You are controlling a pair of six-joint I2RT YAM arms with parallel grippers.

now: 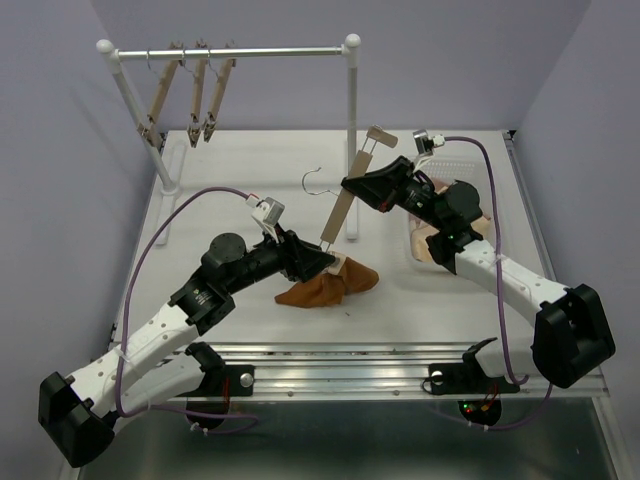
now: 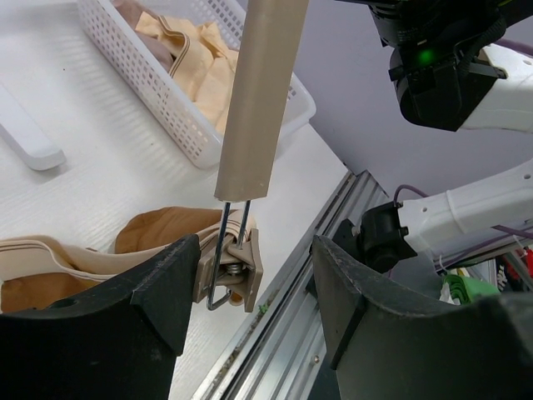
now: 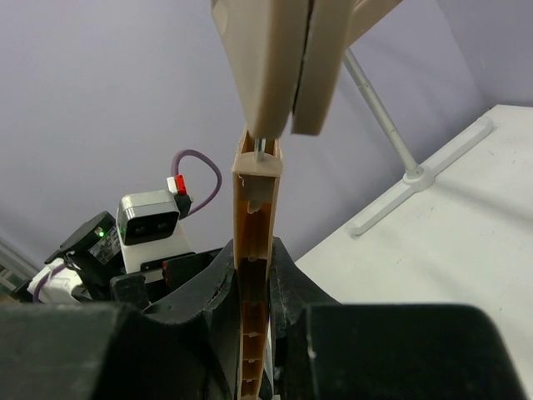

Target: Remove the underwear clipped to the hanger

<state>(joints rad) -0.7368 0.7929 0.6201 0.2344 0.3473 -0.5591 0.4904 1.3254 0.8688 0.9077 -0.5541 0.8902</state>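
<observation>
On the left, a white tube rack [image 1: 240, 50] carries three flat wooden hangers [image 1: 197, 95] on wire hooks. The left tool [image 2: 254, 254] stands open, one black finger on each side of a small beige clip [image 2: 241, 267]. This clip bites the soft orange-brown underwear [image 1: 320, 290], which hangs above the white surface [image 1: 250, 170]. The right tool [image 3: 252, 258] is closed on the straight bar of a fourth hanger [image 1: 345, 205]. At the right, one white plastic lattice basket [image 2: 179, 112] holds two more soft pieces, a cream-beige garment [image 2: 200, 62] and a pinkish garment [image 2: 137, 10].
</observation>
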